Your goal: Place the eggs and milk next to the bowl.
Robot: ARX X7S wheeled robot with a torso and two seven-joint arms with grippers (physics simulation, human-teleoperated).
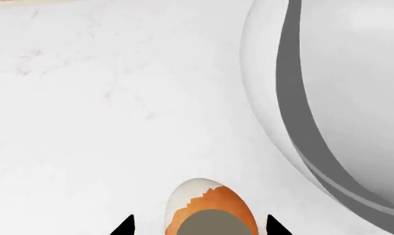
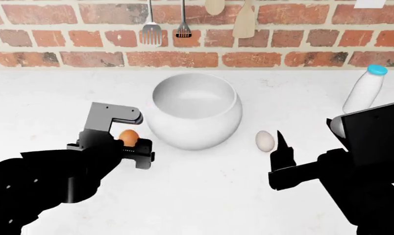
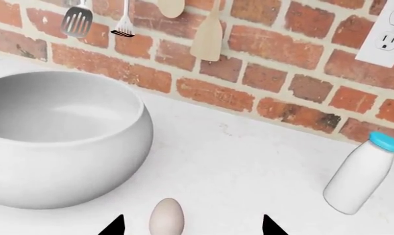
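The large white bowl (image 2: pixel 194 115) stands mid-counter. An orange-brown egg (image 2: pixel 128 137) lies just left of it, between the spread fingers of my left gripper (image 2: pixel 128 143). In the left wrist view that egg (image 1: pixel 210 205) sits between the two tips of the left gripper (image 1: pixel 198 227) with a gap on each side, and the bowl (image 1: pixel 341 98) is close beside it. A pale egg (image 2: pixel 265 141) rests on the counter right of the bowl. My right gripper (image 3: pixel 191 226) is open to the right of this egg (image 3: pixel 166 218), not touching it. The milk (image 2: pixel 365 90) stands upright at the far right.
A brick wall (image 2: pixel 282 54) runs along the back of the white counter (image 2: pixel 204 196), with a spatula (image 2: pixel 151 32), a whisk-like tool (image 2: pixel 183 29) and wooden spoons (image 2: pixel 244 22) hanging on it. A wall outlet (image 3: pixel 386 34) is above the milk (image 3: pixel 363 174).
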